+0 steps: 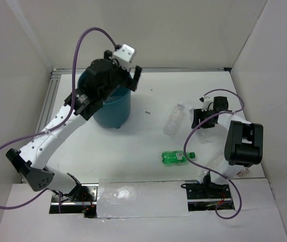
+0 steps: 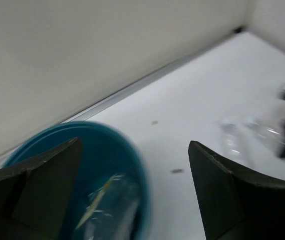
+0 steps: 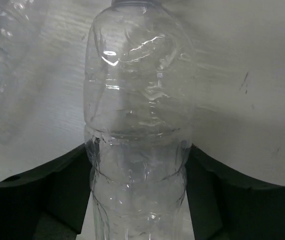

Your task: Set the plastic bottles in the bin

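The teal bin (image 1: 114, 113) stands at the back left, and my left gripper (image 1: 134, 78) hangs open over its right rim. In the left wrist view, the left gripper (image 2: 134, 145) holds nothing, and a clear bottle (image 2: 107, 200) lies inside the bin (image 2: 137, 165). At the right, my right gripper (image 1: 202, 119) is low on the table. In the right wrist view its fingers (image 3: 67, 190) press both sides of a clear bottle (image 3: 137, 100). Another clear bottle (image 1: 173, 120) and a green bottle (image 1: 177, 158) lie mid-table.
White walls close the table at the back and on both sides. A metal rail (image 1: 50, 101) runs along the left edge. A second clear bottle (image 3: 7, 75) lies blurred to the left of the held one. A purple cable (image 1: 193, 136) loops near the green bottle.
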Action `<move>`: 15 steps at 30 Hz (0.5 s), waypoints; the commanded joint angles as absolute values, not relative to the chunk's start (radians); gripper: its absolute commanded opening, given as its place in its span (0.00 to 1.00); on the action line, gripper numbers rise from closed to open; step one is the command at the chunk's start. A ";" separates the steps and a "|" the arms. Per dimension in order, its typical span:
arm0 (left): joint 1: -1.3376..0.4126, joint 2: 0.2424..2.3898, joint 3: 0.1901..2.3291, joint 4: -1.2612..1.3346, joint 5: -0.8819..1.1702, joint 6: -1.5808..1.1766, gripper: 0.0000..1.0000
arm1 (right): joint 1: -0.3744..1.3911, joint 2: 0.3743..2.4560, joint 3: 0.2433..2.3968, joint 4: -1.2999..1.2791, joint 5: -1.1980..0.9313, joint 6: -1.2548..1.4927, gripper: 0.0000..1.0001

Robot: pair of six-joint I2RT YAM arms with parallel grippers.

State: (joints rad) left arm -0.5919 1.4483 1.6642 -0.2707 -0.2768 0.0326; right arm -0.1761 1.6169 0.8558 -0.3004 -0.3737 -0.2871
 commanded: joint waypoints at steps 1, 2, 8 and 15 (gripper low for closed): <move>-0.733 1.381 1.694 -0.273 -0.115 0.078 1.00 | -0.163 1.657 0.910 -0.291 -0.367 -0.278 0.63; -0.803 1.381 1.681 -0.293 -0.097 0.078 1.00 | -0.163 1.670 0.910 -0.302 -0.367 -0.287 0.56; -1.034 1.368 1.356 -0.260 -0.080 0.000 0.94 | -0.163 1.597 1.058 -0.414 -0.409 -0.371 0.25; -1.184 1.308 0.945 0.063 -0.048 -0.081 0.94 | -0.172 1.635 1.570 -0.574 -0.688 -0.439 0.25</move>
State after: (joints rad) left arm -1.1824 1.3445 1.0084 -0.1432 -0.0731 -0.0223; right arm -0.1703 1.6470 1.3918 -0.5426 -0.5072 -0.4023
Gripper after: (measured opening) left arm 0.942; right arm 0.583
